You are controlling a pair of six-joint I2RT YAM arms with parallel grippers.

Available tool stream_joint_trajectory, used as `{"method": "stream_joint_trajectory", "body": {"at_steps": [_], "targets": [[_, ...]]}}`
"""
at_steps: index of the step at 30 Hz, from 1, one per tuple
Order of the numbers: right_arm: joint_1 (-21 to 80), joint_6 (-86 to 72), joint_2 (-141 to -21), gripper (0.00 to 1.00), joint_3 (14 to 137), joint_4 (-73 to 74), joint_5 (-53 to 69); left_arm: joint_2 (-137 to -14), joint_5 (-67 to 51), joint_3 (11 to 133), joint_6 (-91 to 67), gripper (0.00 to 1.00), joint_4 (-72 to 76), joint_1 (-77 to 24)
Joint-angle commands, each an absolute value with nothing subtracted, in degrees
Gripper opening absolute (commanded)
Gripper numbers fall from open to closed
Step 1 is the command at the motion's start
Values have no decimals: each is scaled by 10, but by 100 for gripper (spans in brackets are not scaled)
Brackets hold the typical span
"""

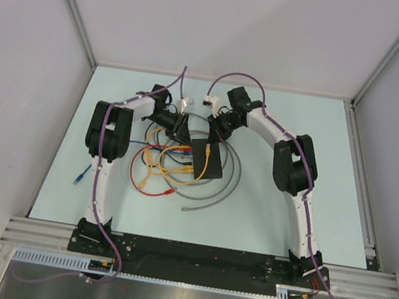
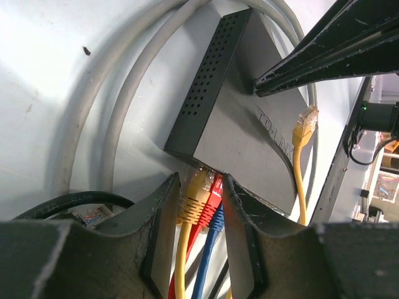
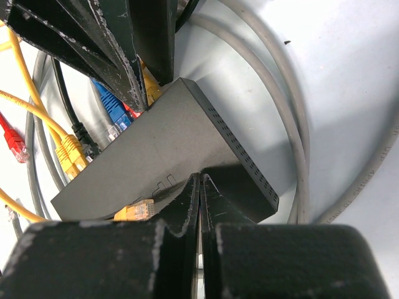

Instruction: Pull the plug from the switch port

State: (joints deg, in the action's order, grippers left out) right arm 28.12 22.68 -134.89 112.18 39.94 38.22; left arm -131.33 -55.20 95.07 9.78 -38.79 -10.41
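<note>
OK, the switch (image 1: 207, 158) lies flat on the table (image 1: 274, 206) near centre in the top view. Its port edge faces about 9 o'clock, patch leads fan out that way, and a grey cable (image 1: 234, 177) curves round its 12-to-5 o'clock side. The left gripper (image 2: 201, 187) sits at the port edge, at 6 o'clock of the box in its wrist view. Its jaws are apart, flanking a tight bunch: yellow plug (image 2: 198, 194), red plug (image 2: 216, 193), blue plug (image 2: 215, 224) just below. The fingers touch the boots on both sides; cannot tell if they are clamped, or which plug is meant. The right gripper (image 3: 199, 185) is closed on nothing, tips together and pressed on the switch's top face, seemingly pinning it. A loose yellow plug (image 2: 307, 121) lies at the lid's edge, in no port. Handling, as a judgement: the box is light, hard and smooth, likely to slide or lift under a tug, so the hold-down matters. The plugs are rigid with soft boots and a latch tab. Grip the boot just behind the port, press the tab, pull straight out toward 9 o'clock, never by the floppy cord.
</note>
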Motion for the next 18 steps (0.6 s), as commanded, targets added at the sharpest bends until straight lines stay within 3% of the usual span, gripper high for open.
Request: {"method": "stream_joint_trajectory", "body": {"at_steps": [1, 10, 18], "targets": [[283, 237, -1374, 0, 1092, 455, 310, -1330, -561, 960, 132, 38, -398, -105], [284, 236, -1373, 0, 1089, 453, 307, -1331, -572, 955, 139, 27, -403, -98], [285, 235, -1373, 0, 1089, 451, 305, -1336, -556, 959, 116, 28, -396, -98]]}}
